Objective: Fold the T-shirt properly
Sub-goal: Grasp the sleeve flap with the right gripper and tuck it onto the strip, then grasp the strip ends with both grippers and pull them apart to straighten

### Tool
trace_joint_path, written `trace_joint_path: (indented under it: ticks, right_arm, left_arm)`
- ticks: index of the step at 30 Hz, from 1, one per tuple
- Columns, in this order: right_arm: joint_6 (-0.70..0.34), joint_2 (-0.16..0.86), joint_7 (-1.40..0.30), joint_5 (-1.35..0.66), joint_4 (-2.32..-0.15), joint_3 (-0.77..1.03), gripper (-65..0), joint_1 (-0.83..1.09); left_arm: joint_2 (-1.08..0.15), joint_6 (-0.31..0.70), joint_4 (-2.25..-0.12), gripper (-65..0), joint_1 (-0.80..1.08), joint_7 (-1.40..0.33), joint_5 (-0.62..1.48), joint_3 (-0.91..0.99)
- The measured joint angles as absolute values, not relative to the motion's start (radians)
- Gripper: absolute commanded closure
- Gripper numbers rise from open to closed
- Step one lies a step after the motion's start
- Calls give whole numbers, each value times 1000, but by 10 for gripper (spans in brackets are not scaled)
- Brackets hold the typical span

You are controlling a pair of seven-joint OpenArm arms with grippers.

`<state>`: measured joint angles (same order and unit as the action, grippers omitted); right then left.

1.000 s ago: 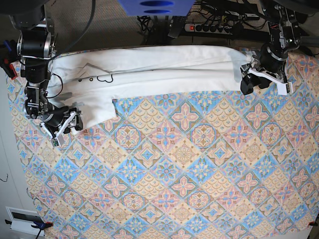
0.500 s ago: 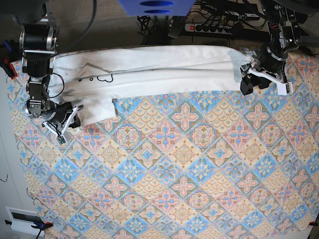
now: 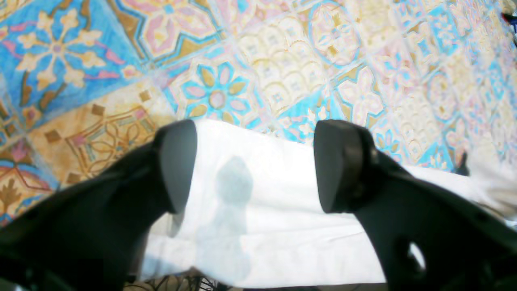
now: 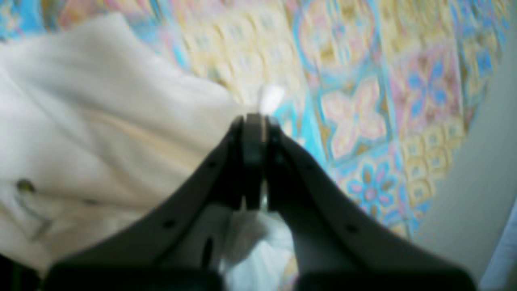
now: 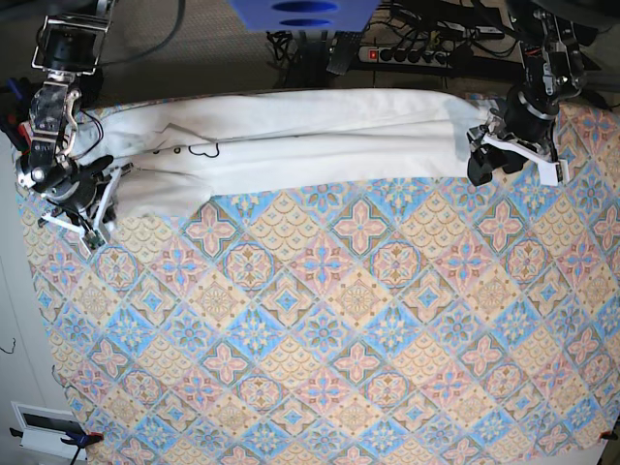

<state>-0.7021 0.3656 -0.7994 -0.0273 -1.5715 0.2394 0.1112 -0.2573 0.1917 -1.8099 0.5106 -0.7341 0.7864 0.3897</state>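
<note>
The T-shirt [image 5: 310, 136] lies white side up as a long band along the table's far edge, a small dark mark near its collar. My right gripper [image 5: 105, 199] is at the band's left end. In the right wrist view this gripper [image 4: 254, 125] is shut, with a sliver of the T-shirt [image 4: 101, 121] pinched at its tips. My left gripper [image 5: 480, 150] is at the band's right end. In the left wrist view it [image 3: 258, 165] stands open, its fingers [image 3: 177, 161] straddling the hem of the T-shirt [image 3: 274, 226] without closing on it.
A patterned blue, pink and yellow tablecloth [image 5: 358, 320] covers the table. Behind the far edge are a power strip [image 5: 407, 53], cables and a blue object [image 5: 300, 15]. A white box [image 5: 44, 426] sits off the table at the lower left.
My right gripper has shut on the sleeve and moved up and to the left, drawing the sleeve in against the shirt's left end. The left arm has not moved.
</note>
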Motion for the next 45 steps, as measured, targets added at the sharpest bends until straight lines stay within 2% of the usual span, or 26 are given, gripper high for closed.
trace_joint_path:
  ticks: [7,18,24,27,31,38,45]
  right_arm:
    - [-702,366,-828,-51,-1761,274,-2,250]
    - [-703,367,-834,-34,-1742,261,-11,342]
    - [-703,363,-832,-33,-1650,202,-157,333]
    - [-703,363,-831,-33,-1649,226,-202,338]
    - [-703,363,-831,-33,-1655,287,-204,338]
    - [-706,284,-827,-34,-1728,347,-206,336]
    - [-703,282,-834,-29,-1750,347,-206,336]
  left_arm:
    - [-256,191,-1769,-443,511,-735,786,390]
    - [-266,191,-1760,-443,510,-736,782,390]
    - [-339,192,-1760,-448,513,-741,779,384]
    - [-354,192,-1759,-450,514,-745,779,389]
    - [-387,199,-1751,-450,516,-849,780,384]
    - [-444,199,-1690,-450,513,-850,780,382]
    - [-443,196,-1557,-450,471,-852,777,375]
